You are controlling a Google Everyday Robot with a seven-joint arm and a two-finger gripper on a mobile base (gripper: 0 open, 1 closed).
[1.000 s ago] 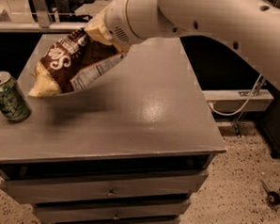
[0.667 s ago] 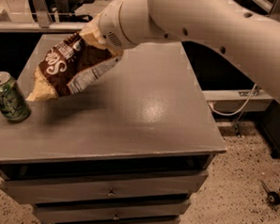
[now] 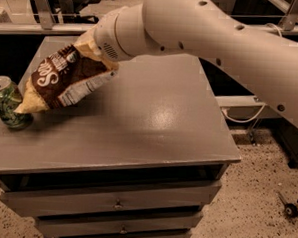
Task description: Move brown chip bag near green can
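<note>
The brown chip bag [image 3: 56, 78], dark brown with pale yellow ends, hangs tilted from my gripper [image 3: 92, 48], which is opening at the bag's upper right end. The bag is held just above the left part of the grey cabinet top [image 3: 154, 116]. Its lower yellow end reaches down beside the green can [image 3: 4, 103], overlapping the can's right side in this view. The can stands upright at the top's left edge. My white arm [image 3: 218, 34] reaches in from the upper right and hides most of the gripper.
The cabinet has drawers [image 3: 117, 204] below its front edge. A pale shelf rail [image 3: 23, 28] runs behind it. A cable [image 3: 244, 116] and a chair caster [image 3: 290, 209] are on the speckled floor at the right.
My arm has carried the chip bag left and lower, so its bottom end has come up against the green can's side. The can has not moved.
</note>
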